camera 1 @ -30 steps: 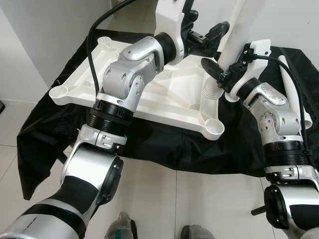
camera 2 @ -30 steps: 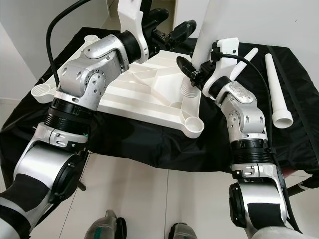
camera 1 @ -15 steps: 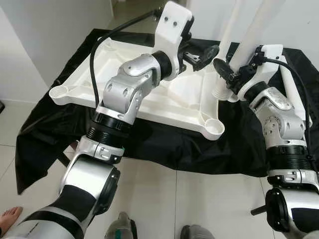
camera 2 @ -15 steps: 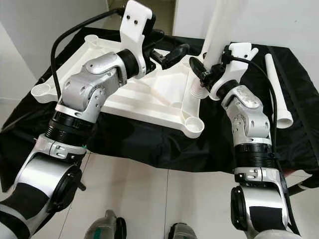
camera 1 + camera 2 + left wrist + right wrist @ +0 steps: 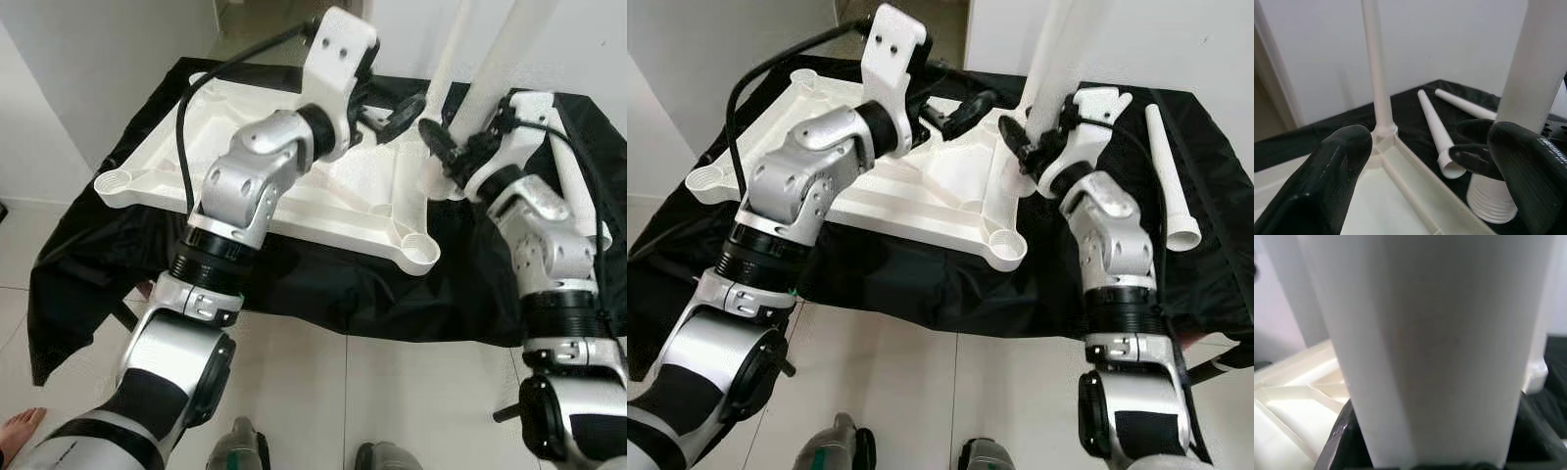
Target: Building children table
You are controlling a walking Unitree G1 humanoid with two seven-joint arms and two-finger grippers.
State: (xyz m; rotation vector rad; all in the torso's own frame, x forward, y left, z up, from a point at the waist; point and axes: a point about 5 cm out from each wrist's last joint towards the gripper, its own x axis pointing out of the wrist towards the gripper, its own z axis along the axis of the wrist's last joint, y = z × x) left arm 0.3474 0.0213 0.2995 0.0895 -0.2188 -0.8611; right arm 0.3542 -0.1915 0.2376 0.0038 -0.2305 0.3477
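The long white plastic table leg [image 5: 1050,61] that the right gripper [image 5: 1027,147] is gripping upright could tip or miss its round corner socket, since its ribbed threaded end is hanging just beside the upside-down white plastic tabletop [image 5: 921,186] on the black cloth [image 5: 921,279]. The right jaws are clamping the leg. The left gripper [image 5: 392,110] is hovering nearby, jaws spread wide, holding nothing.

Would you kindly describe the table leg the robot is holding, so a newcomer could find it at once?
On the black sheet lies an upturned white tabletop. Beside its right edge, the right end effector holds one white leg upright, ribbed end down. Unlike the two legs lying flat, it stands gripped, unseated.
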